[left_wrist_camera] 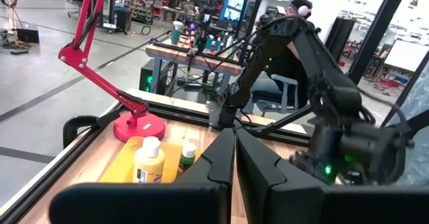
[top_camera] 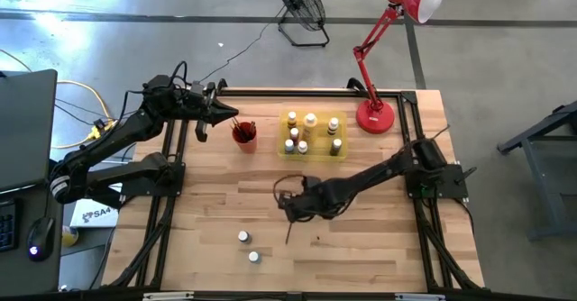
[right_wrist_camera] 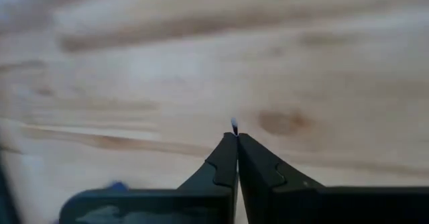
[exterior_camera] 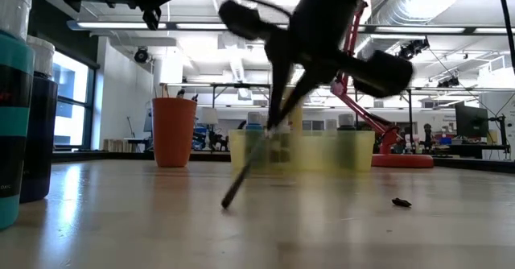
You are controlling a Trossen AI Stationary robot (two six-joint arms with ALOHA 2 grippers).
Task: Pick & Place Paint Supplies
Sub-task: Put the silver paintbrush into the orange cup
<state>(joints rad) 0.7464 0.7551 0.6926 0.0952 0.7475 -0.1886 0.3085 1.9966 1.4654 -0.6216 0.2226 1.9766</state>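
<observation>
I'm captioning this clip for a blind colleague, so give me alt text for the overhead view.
From above, the right gripper is shut on a thin paintbrush at mid-table, its tip slanting down to the wood. The left gripper, shut, hovers by the red cup of brushes at the back, next to a yellow tray of small bottles; two more bottles stand near the front edge.

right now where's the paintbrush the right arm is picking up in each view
High view: the paintbrush slants down over the table from the right gripper's fingers, at the centre from left to right.
Low view: centre, a dark tilted stick, lower tip on the wood.
Left wrist view: not in it.
Right wrist view: only a pale tip above the shut fingers.
Shared landmark: the yellow tray, behind the brush in the low view.
</observation>
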